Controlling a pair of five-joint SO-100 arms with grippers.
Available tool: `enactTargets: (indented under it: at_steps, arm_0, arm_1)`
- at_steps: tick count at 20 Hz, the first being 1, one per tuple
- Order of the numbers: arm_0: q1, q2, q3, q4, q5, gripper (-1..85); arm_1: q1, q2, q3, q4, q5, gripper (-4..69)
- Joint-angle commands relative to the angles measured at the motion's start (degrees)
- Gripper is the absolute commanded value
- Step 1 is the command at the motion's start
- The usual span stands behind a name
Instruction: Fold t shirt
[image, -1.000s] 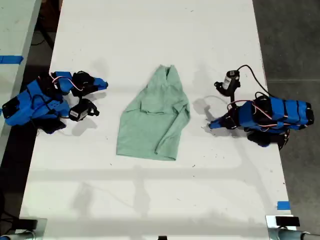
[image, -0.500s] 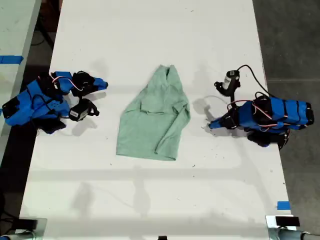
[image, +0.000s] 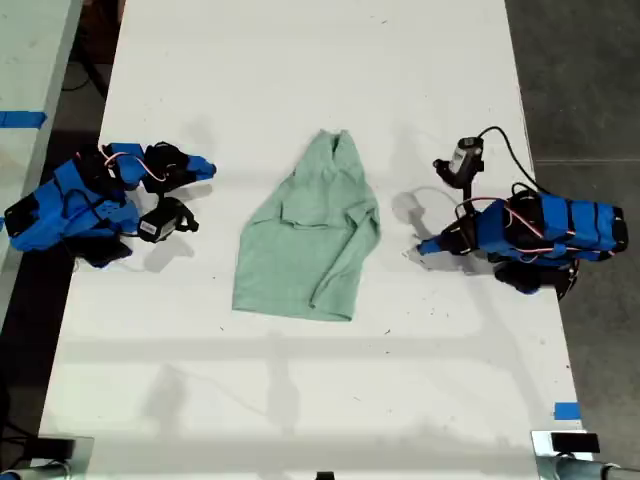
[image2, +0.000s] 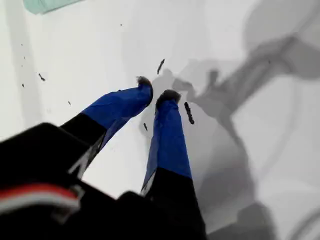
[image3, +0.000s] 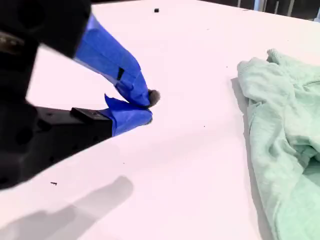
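Blue-taped tools (image: 425, 246) flanking t shirt (image: 310, 232)

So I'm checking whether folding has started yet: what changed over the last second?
The arm at the exterior view's right turned slightly in place, and its wrist end shifted a little toward that view's upper right. Nothing was gripped or let go. The other arm and the shirt stayed as they were.
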Motion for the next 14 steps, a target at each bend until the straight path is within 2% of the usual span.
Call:
enactTargets:
  at_steps: [1, 3, 5, 6, 8, 9, 14]
  arm_0:
    - [-0.62, 0.35, 2.29, -0.88, 0.26, -0.3]
    - [-0.62, 0.35, 2.29, -0.88, 0.35, -0.3]
    - [-0.62, 0.35, 2.29, -0.97, 0.44, -0.3]
    - [-0.62, 0.35, 2.29, -0.97, 0.44, -0.3]
    - [-0.62, 0.35, 2.29, -1.05, 0.53, -0.3]
    - [-0.62, 0.35, 2.29, -1.05, 0.53, -0.3]
    - [-0.44, 0.35, 2.29, -1.05, 0.53, -0.3]
  arm_1:
    - [5.45, 0.97, 3.25, 0.35, 13.45, 5.0]
    - [9.93, 0.97, 3.25, 0.35, 23.73, 5.5]
    - [13.97, 0.97, 3.25, 0.35, 20.04, 6.9]
    - [15.12, 0.97, 3.25, 0.35, 20.65, 7.5]
    - [12.92, 0.97, 3.25, 0.35, 21.01, 0.9]
    - [10.81, 0.97, 3.25, 0.35, 14.15, 1.0]
    - [8.35, 0.97, 3.25, 0.35, 16.87, 1.4]
